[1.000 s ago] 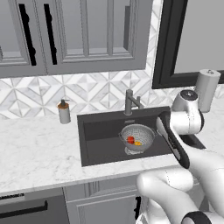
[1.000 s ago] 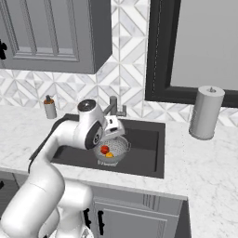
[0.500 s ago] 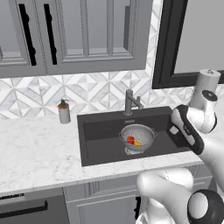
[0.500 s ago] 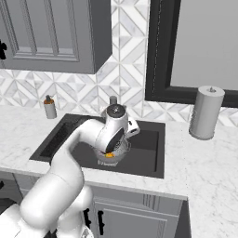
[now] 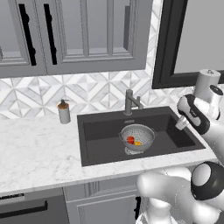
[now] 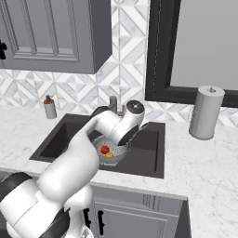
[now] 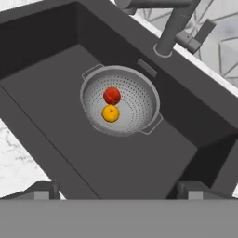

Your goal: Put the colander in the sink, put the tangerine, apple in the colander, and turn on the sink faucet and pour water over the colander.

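Reaching for the sink faucet point(image 7: 179, 29) is, by my judgement, the step in hand, since the colander point(image 7: 121, 100) already sits on the floor of the sink point(image 7: 51, 88) with the apple point(image 7: 111, 95) and the tangerine point(image 7: 110, 113) touching each other inside it. To do this well, the hand should come at the side lever point(image 7: 197, 37) from the open side, not over the spout, and push it with one finger only, so that the post is not knocked and the flow starts gently. The spout should end over the bowl; in the hand view it runs left along the top edge, but I cannot tell where its mouth points, and it may need a swing toward the colander. The gripper point(image 7: 120, 189) hangs above the sink's near right part, at the end of the arm point(image 5: 195, 114), which bends in over the right edge of the basin. Its two finger tips point(image 7: 42, 189) stand wide apart and hold nothing. From the hand, the colander lies ahead and below, about in the middle of the basin, and the faucet stands beyond it at the back rim, off toward the upper right of the hand view. The soap dispenser point(image 5: 64, 112) stands well apart on the counter point(image 5: 35, 148) to the left.
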Robot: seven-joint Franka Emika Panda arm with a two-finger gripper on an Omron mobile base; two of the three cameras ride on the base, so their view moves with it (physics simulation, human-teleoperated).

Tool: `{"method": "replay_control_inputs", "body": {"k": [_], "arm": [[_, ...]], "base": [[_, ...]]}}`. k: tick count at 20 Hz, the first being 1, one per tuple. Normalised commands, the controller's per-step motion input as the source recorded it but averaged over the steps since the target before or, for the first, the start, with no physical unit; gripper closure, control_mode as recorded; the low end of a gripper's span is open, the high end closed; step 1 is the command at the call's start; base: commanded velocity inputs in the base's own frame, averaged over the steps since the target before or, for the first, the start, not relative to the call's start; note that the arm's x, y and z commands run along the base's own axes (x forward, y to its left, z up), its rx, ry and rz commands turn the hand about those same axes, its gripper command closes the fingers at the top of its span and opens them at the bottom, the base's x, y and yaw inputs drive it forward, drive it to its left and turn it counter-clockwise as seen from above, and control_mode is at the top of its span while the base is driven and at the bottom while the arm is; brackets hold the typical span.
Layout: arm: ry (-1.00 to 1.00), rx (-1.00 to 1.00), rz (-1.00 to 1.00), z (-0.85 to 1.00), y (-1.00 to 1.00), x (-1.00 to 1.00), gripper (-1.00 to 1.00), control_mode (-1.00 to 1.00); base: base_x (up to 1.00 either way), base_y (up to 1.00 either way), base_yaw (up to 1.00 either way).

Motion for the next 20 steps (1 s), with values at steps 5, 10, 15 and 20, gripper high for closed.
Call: {"method": "replay_control_inputs", "body": {"k": [5,10,15,20], "arm": [[0.02,0.01,0.11,0.03,-0.19,0.38,-1.00,-1.00],[-0.10,0.10,0.14,0.09,-0.03,0.44,-1.00,-1.00],[-0.15,0.12,0.02,0.14,0.36,0.06,-1.00,-1.00],[-0.16,0.11,-0.06,0.09,0.49,0.01,-1.00,-1.00]], "base": [[0.00,0.00,0.00],[0.00,0.00,0.00],[0.00,0.00,0.00],[0.00,0.00,0.00]]}}
